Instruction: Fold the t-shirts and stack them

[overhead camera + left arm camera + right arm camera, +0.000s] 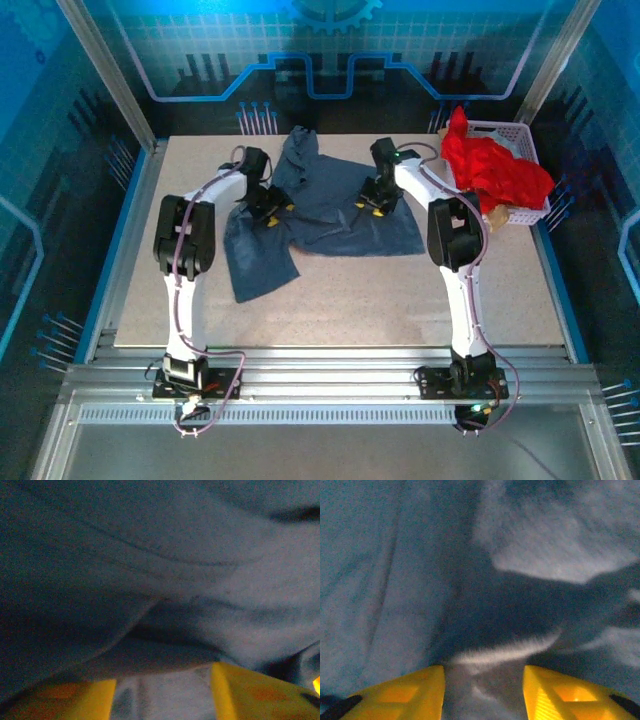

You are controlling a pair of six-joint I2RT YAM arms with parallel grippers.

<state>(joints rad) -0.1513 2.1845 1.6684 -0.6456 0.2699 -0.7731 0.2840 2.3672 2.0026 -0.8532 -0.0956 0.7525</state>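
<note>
Noting slate-blue t-shirt lying rumpled on table, directly under and between both grippers. Judging as light, limp, non-slippery; likely drooping and bunching wherever unsupported, so recommending holds at hem or shoulder edges, both sides together. Finding left gripper released, jaws standing apart over a fold just ahead of fingertips. Finding right gripper likewise spread, cloth edge lying between fingers. Observing red t-shirt heaped in basket, outboard of right gripper.
</note>
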